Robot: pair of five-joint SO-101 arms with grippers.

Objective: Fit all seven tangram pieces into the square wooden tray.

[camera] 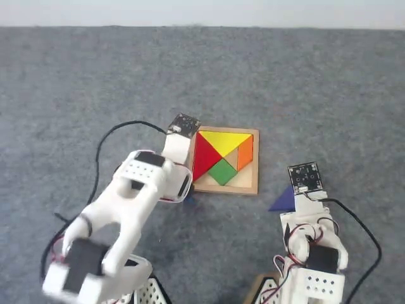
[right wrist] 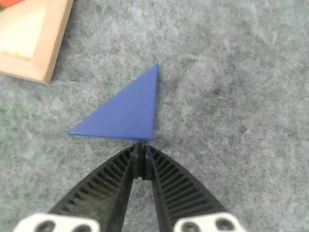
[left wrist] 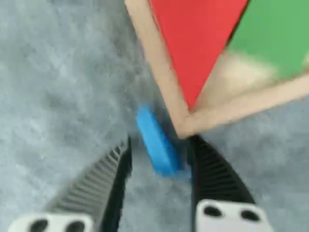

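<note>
Grey desk [camera: 95,76]: your left tool [left wrist: 160,143], partly open, straddles light-blue piece [left wrist: 155,142] off tray [camera: 224,189] corner, 7 o'clock; right tool [right wrist: 140,150] closed, empty, beside dark-blue triangle [right wrist: 125,111].

- One square wooden tray [camera: 225,188].
- Four pieces inside it: one red triangle [camera: 204,158], one yellow triangle [camera: 224,140], one orange piece [camera: 245,154], one green square [camera: 223,171].
- Two pieces on the worktop [camera: 316,82]: one dark blue triangle [camera: 285,201], one light blue piece [left wrist: 157,142].
- Two claws: the left claw [left wrist: 159,145] and the right claw [right wrist: 141,147].

Light-blue piece [left wrist: 157,142] blurred, shape unclear; tray [right wrist: 48,43] cut off at picture edge.
</note>
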